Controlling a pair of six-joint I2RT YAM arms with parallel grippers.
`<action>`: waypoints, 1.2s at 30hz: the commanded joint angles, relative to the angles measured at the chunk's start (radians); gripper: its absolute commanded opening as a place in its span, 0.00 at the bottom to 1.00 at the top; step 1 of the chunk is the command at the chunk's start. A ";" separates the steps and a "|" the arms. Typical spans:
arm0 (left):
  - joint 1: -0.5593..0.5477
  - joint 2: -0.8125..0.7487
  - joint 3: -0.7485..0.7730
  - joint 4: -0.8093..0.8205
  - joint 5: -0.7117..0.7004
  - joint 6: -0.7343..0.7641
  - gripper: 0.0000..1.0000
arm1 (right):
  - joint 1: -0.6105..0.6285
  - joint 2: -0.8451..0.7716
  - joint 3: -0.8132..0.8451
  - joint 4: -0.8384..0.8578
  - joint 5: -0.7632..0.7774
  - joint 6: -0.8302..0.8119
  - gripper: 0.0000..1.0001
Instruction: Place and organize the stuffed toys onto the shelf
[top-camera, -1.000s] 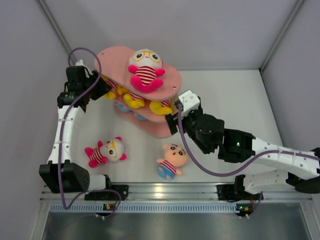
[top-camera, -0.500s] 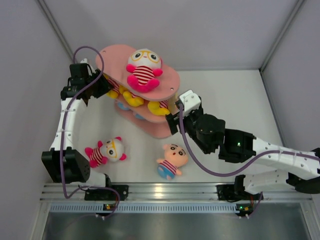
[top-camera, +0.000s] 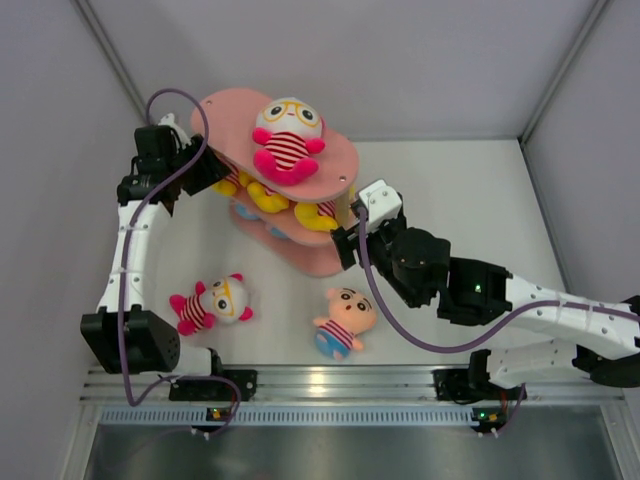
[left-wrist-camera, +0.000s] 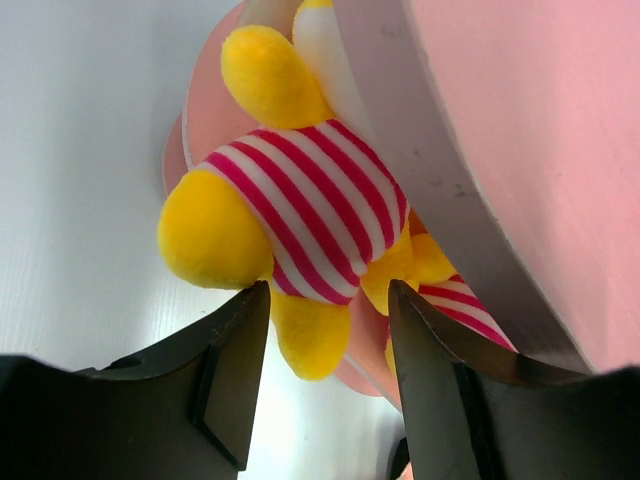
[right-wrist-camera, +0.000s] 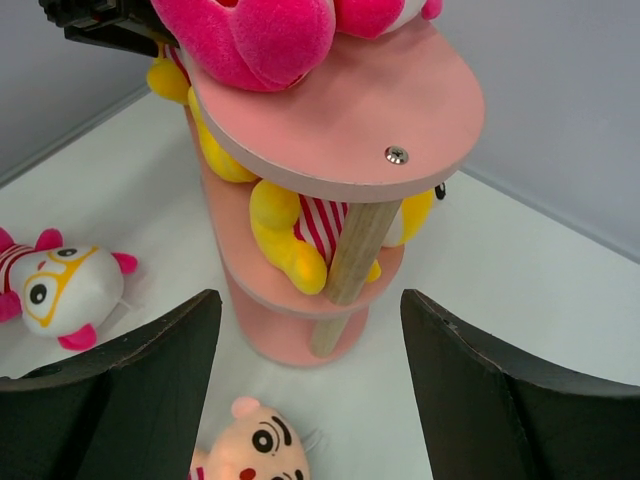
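1. I see the white worktop (top-camera: 480, 200) carrying everything, with both arms reaching in from its near edge
2. The pink shelf (top-camera: 225, 115) stands toward the far left of the worktop, its three oval boards stacked on light posts; one wooden post (right-wrist-camera: 350, 260) shows plainly in my right wrist view
3. A glasses toy (top-camera: 288, 135) with pink limbs and a striped shirt sits on the top board, face up
4. Three yellow toys lie on the middle board: the left yellow toy (left-wrist-camera: 300, 200) hangs over the board's left end, and the right yellow toy (right-wrist-camera: 290, 235) is tucked just behind the post
5. A second glasses toy (top-camera: 215, 303) lies on the worktop in front of the shelf on the left, with the peach-faced toy (top-camera: 345, 322) in blue shorts to its right; the two are apart from each other and from the shelf
6. My left claw (left-wrist-camera: 328, 290) is at the left end of the middle board, jaws apart, with the left yellow toy's foot in the gap and no squeeze on it
7. My right claw (right-wrist-camera: 310, 295) hangs by the shelf's near right side, jaws wide, holding nothing
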 joint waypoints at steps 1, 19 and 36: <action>-0.010 -0.029 0.034 0.069 0.013 0.029 0.57 | -0.008 -0.025 0.040 -0.002 -0.009 0.014 0.73; -0.012 -0.193 0.007 0.065 0.003 0.176 0.61 | -0.008 -0.019 -0.001 -0.074 -0.088 0.030 0.72; -0.012 -0.383 -0.143 -0.170 -0.056 0.543 0.65 | -0.166 -0.145 -0.311 0.061 -0.437 0.097 0.67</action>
